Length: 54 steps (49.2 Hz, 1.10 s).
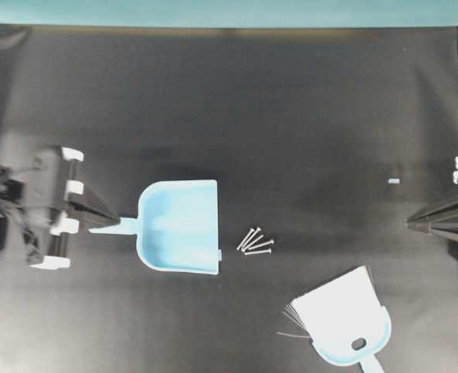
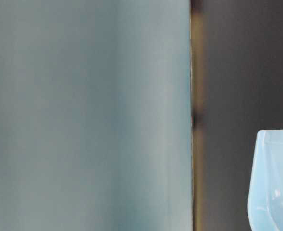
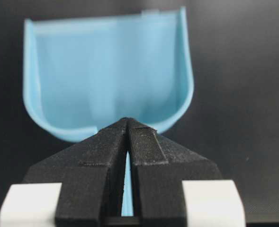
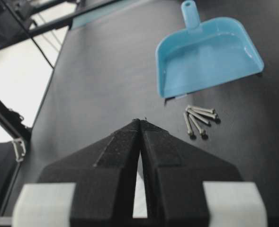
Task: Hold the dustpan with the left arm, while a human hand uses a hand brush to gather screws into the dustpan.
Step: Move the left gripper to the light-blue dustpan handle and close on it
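No writing or brand shows anywhere. One light blue dustpan point(image 1: 180, 227) lies left of centre on the black table point(image 1: 252, 101), its handle free below the closed left gripper point(image 1: 108, 221). Five silver screws point(image 1: 255, 242) lie bunched just off its straight edge. One hand brush point(image 1: 347, 318) rests lower right. The right gripper point(image 1: 412, 223) is closed, holding nothing. One pale blue chip point(image 1: 393, 180) lies near it.

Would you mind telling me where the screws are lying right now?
In the overhead view the screws lie bunched on the black table just right of the dustpan, outside its straight front edge, with the brush lower right.
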Each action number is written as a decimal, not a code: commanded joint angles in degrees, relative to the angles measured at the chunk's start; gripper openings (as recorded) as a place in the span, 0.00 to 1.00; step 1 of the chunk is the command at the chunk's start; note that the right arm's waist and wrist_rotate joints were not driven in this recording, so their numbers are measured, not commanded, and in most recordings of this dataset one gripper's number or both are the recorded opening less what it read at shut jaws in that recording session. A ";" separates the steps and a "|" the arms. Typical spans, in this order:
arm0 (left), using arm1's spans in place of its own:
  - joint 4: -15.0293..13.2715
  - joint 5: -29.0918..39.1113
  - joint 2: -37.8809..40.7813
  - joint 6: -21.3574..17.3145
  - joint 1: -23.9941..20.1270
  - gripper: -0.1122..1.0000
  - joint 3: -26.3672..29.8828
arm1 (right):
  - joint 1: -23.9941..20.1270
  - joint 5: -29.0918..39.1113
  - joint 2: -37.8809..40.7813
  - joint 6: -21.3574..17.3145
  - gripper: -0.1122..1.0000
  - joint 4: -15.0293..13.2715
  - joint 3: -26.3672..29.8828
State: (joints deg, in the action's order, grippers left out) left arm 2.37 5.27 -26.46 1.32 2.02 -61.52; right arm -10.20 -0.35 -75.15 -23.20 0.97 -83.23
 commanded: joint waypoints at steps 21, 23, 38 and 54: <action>0.18 0.79 9.32 0.26 -2.46 0.69 1.49 | 0.00 11.07 -10.20 0.09 0.10 -0.53 -1.67; 0.18 0.70 10.63 0.26 -2.81 0.78 2.02 | 0.00 11.16 -10.28 0.09 0.10 -0.53 -1.76; 0.18 -5.62 18.63 0.00 -2.81 0.91 2.72 | 0.00 10.63 -10.20 0.09 0.10 -0.53 -2.55; 0.18 -9.76 21.97 0.62 -2.81 0.91 3.25 | 0.00 10.55 -10.11 0.09 0.10 -0.53 -2.64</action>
State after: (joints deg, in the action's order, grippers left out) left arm 2.37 -3.87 -5.10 1.67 -0.70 -59.15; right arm -10.20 10.72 -85.69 -23.12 0.62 -86.13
